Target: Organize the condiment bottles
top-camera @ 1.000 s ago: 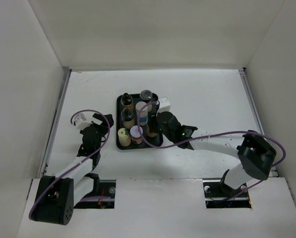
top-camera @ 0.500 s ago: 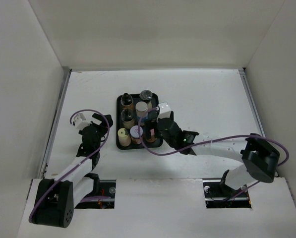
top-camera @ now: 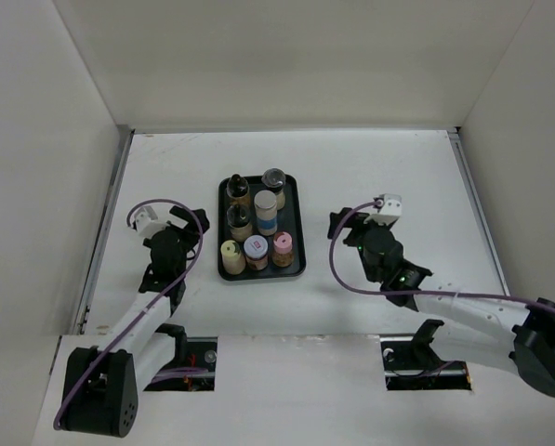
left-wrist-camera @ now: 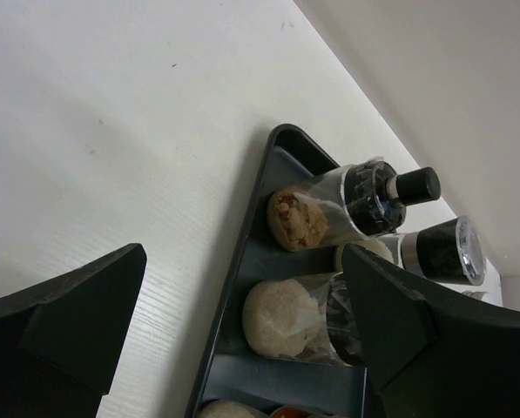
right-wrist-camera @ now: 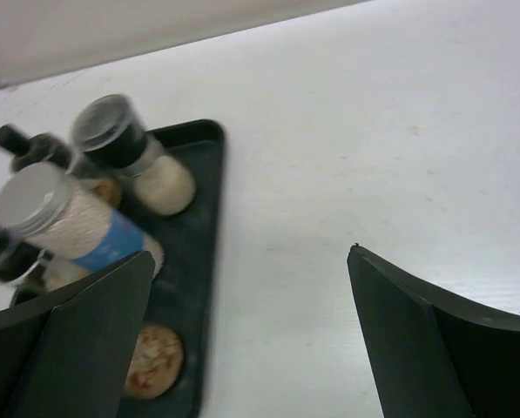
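Note:
Several condiment bottles stand in the black tray (top-camera: 298, 223) at mid-table. Among them are a black-capped one (top-camera: 239, 190), a grey-capped one (top-camera: 273, 178), a white-capped one with a blue label (top-camera: 266, 206), a yellow-capped one (top-camera: 231, 253) and a pink-capped one (top-camera: 283, 247). My right gripper (top-camera: 347, 228) hangs open and empty over bare table to the right of the tray (right-wrist-camera: 209, 174), with the blue-label bottle (right-wrist-camera: 59, 218) off to its left. My left gripper (top-camera: 186, 232) is open and empty at the tray's left edge (left-wrist-camera: 242, 287), facing two black-capped bottles (left-wrist-camera: 347, 205).
White walls close the table in on the left, back and right. A metal strip (top-camera: 105, 223) runs along the left edge. Purple cables loop off both arms. Bare tabletop (top-camera: 398, 167) lies around the tray.
My right gripper opened, left the pink-capped bottle standing in the tray's front right corner, and drew back to the right. The left arm barely shifted.

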Controlling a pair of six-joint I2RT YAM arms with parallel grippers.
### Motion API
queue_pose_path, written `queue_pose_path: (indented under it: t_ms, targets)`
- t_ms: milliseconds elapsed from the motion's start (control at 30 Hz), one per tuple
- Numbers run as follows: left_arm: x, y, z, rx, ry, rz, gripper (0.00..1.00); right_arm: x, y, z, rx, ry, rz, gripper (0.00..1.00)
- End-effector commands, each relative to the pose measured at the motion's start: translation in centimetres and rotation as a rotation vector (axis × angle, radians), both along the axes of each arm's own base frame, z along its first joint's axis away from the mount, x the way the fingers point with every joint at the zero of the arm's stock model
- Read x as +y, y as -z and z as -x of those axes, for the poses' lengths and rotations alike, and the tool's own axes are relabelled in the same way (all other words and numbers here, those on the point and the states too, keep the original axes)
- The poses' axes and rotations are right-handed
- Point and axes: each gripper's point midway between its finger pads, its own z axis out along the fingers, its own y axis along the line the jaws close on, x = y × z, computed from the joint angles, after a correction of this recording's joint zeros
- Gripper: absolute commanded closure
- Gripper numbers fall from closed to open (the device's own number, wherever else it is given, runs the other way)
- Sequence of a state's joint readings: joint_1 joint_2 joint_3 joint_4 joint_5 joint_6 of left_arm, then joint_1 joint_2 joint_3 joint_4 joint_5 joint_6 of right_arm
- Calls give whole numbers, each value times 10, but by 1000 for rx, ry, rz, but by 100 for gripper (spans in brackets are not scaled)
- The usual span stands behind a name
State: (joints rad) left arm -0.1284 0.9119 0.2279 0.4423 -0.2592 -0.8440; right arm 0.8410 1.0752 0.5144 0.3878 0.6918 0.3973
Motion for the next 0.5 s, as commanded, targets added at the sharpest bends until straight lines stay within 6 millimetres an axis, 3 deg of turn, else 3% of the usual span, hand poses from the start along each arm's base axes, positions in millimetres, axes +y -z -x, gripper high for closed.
queue_pose_path:
  t_ms: [0, 133, 300, 467]
  targets:
    - [9, -17, -5, -17, -33, -23, 0, -35, -19, -9, -80, 137, -173, 0]
    - [15, -21, -5, 7, -57, -37, 0, -51, -3, -12, -50, 184, -235, 0]
    - [21, -34, -10, 11, -84, -41, 0, -49, 9, -14, -22, 181, -244, 0]
    - [30, -30, -12, 51, -110, -49, 0, -41, 10, -13, -21, 137, -274, 0]
